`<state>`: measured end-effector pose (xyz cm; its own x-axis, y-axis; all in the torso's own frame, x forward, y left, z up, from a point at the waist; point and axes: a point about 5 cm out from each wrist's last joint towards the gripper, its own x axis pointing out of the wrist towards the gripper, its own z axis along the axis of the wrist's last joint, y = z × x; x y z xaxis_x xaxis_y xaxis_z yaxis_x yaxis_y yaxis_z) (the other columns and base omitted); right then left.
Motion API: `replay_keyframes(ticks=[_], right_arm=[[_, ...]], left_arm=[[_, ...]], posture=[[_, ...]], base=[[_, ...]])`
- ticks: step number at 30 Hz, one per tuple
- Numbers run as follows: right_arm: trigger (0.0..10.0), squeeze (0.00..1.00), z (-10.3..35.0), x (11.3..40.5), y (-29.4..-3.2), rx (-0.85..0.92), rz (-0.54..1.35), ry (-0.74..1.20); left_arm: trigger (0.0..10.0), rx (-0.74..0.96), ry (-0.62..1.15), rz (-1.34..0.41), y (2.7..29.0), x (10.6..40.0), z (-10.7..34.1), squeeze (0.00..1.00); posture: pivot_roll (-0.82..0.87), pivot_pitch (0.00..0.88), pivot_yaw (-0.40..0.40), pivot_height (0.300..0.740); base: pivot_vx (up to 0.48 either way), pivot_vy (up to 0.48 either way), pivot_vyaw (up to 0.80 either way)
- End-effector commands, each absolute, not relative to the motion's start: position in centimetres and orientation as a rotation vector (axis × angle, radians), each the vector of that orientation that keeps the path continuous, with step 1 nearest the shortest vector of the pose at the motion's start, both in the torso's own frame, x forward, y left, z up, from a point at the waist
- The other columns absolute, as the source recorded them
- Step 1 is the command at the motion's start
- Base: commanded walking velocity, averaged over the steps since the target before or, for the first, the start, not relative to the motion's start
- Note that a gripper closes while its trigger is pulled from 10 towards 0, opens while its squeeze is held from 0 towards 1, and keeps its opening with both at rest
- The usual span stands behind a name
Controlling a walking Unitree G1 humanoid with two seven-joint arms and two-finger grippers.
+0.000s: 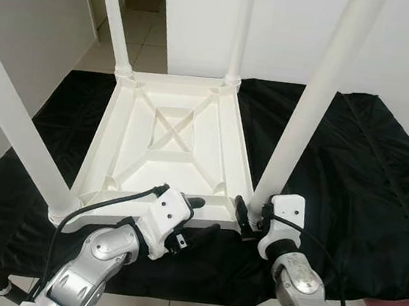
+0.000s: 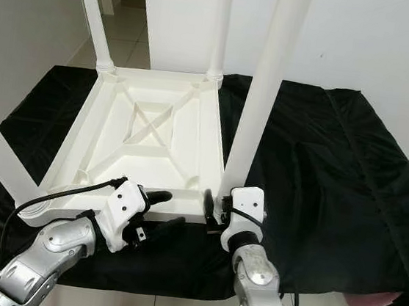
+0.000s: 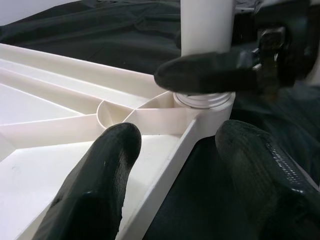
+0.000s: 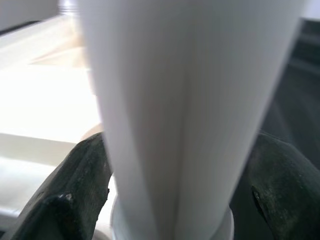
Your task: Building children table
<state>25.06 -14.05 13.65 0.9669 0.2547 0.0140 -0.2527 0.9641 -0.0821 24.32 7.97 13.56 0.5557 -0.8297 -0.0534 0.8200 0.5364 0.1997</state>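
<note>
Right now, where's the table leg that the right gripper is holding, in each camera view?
Left eye view: table leg, right of centre, rising from the tabletop's near right corner.
Right eye view: centre.
Left wrist view: top centre, behind a black finger.
Right wrist view: central, between the fingers.
Shared landmark: leg socket.

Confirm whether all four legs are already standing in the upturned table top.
Yes: four white legs rise from the corners of the table top, the right claw around the near-right leg.
</note>
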Motion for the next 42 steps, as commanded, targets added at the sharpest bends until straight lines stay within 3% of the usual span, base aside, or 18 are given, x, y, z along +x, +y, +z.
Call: replay_keyframes(ticks=[1,11,19,20,22,23,24,42], right_arm=[[10.0,0.0,14.3,25.4,-14.9,-0.075,0.301,-0.062],[10.0,0.0,14.4,27.2,-16.0,-0.149,0.624,-0.065],[10.0,0.0,14.0,28.2,-16.0,-0.165,0.761,-0.03],[7.1,0.0,13.6,28.4,-15.8,-0.18,0.788,-0.017],[6.6,0.0,13.3,28.6,-15.8,-0.185,0.795,-0.011],[6.6,0.0,13.3,28.7,-15.8,-0.184,0.797,-0.012],[10.0,0.0,13.3,28.7,-15.8,-0.182,0.799,-0.013],[10.0,0.0,12.6,28.6,-15.8,-0.165,0.818,-0.024]], left_arm=[[10.0,0.219,-0.04,-0.999,8.0,24.5,13.4,0.0],[10.0,0.21,-0.045,-1.012,7.6,24.5,13.5,0.0],[10.0,0.209,-0.044,-1.017,7.5,24.6,13.5,0.0],[10.0,0.209,-0.043,-1.018,7.5,24.5,13.5,0.0],[10.0,0.21,-0.042,-1.017,7.5,24.4,13.5,0.0],[10.0,0.211,-0.042,-1.016,7.5,24.4,13.5,0.0],[10.0,0.212,-0.042,-1.014,7.6,24.4,13.5,0.0],[10.0,0.212,-0.025,-1.022,7.7,24.2,13.3,0.0]], posture=[[-0.07,0.015,0.057,0.74],[-0.08,0.011,0.06,0.74],[-0.07,0.013,0.051,0.74],[-0.07,0.015,0.048,0.74],[-0.06,0.017,0.047,0.74],[-0.06,0.017,0.047,0.74],[-0.06,0.019,0.049,0.74],[-0.08,0.017,0.06,0.74]], base=[[0.0,0.0,0.0],[0.0,0.0,0.0],[0.0,0.0,0.0],[0.0,0.0,0.0],[0.0,0.0,0.0],[0.0,0.0,0.0],[0.0,0.0,0.0],[0.0,0.0,0.0]])
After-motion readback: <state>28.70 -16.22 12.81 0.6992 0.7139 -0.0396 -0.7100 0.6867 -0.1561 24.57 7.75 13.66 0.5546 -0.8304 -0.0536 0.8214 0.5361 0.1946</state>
